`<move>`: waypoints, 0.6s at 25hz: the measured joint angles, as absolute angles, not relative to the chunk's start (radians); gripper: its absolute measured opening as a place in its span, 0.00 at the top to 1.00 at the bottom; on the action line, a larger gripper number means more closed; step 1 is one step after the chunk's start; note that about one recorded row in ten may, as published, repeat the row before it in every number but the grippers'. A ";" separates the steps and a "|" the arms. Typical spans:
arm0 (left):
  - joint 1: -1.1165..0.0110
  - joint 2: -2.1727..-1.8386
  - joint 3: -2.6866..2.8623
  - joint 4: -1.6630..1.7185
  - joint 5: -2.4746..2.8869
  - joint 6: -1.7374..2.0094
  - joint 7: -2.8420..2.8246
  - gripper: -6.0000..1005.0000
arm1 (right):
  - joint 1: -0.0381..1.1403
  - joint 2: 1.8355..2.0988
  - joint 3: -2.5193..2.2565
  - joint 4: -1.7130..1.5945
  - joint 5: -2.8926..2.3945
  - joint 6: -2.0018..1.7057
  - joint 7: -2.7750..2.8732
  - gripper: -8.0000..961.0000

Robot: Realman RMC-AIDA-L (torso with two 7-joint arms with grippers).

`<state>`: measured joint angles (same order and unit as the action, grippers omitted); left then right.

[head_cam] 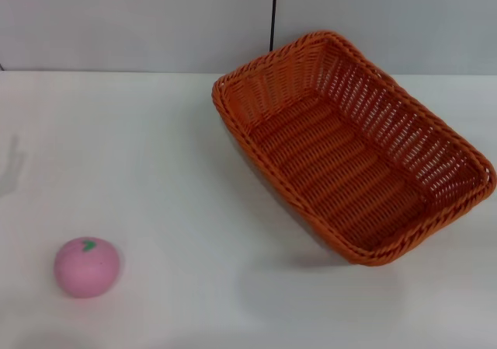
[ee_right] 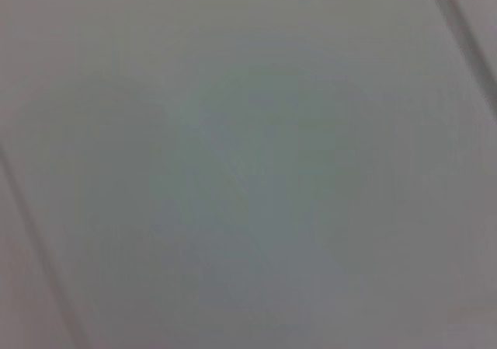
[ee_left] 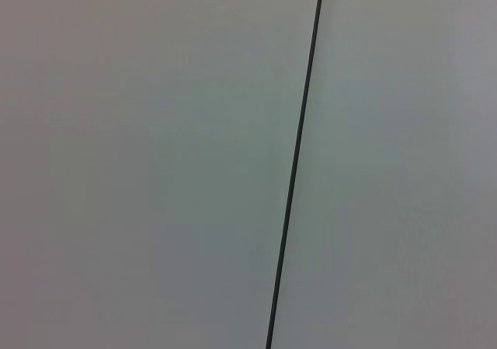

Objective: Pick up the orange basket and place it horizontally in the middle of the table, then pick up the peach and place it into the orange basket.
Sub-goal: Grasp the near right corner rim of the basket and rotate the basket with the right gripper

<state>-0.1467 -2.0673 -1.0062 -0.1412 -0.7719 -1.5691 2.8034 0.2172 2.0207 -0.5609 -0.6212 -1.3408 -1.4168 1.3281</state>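
Observation:
The orange basket (head_cam: pixel 353 147) lies on the white table (head_cam: pixel 155 147) right of centre, turned diagonally, its long axis running from the back middle toward the front right edge; it holds nothing. The peach (head_cam: pixel 87 266), pink with a green leaf mark on top, rests at the front left of the table, well apart from the basket. Neither gripper shows in the head view. Both wrist views show only pale grey wall, the left one crossed by a thin dark seam (ee_left: pixel 297 162).
A pale grey wall with a dark vertical seam (head_cam: pixel 273 13) rises behind the table. A faint shadow (head_cam: pixel 12 166) falls on the table's left edge.

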 joint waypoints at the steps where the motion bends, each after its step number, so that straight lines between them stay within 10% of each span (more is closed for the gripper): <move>1: -0.147 -2.067 -1.006 -0.141 -0.772 -1.569 2.803 0.19 | 0.225 2.008 -0.553 -0.674 -1.423 -1.416 1.433 0.16; 7: -0.147 -2.066 -1.009 -0.141 -0.773 -1.576 2.799 0.19 | 0.386 1.909 -0.434 -0.882 -1.919 -1.633 1.923 0.16; 15: -0.147 -2.068 -1.009 -0.142 -0.773 -1.578 2.798 0.19 | 0.548 1.855 -0.418 -0.902 -2.174 -1.757 2.188 0.16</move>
<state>-0.1470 -2.0675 -1.0094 -0.1418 -0.7730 -1.5784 2.7979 0.5479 1.8552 -0.4177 -0.9024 -2.1741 -1.7568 2.1875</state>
